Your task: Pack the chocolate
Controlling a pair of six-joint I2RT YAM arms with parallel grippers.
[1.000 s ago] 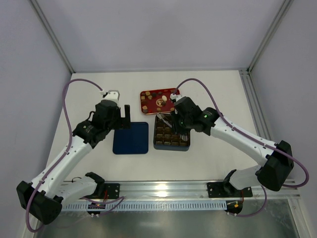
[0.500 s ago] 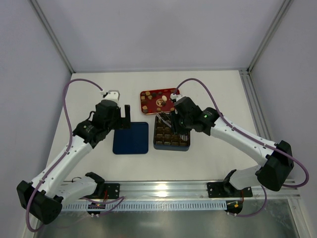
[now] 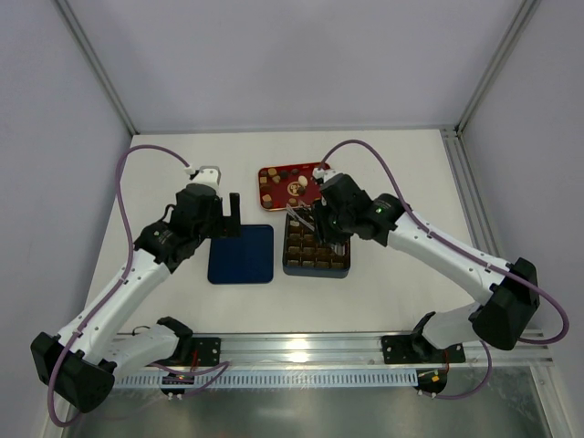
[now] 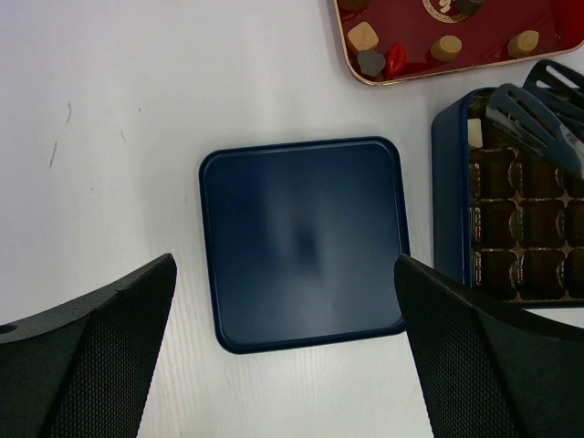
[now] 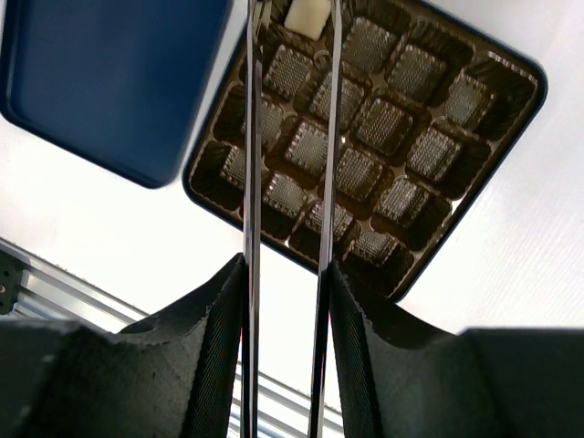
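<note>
Right claw [image 5: 293, 27] wider; whitish square chocolate [image 5: 307, 15]

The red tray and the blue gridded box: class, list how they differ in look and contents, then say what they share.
The red tray is rectangular with one open floor; the blue gridded box is square and split into a brown grid. The red tray holds several loose chocolate pieces; the blue gridded box shows only one whitish piece, in a corner cell. Both lie flat on the white table and have rounded corners.
</note>
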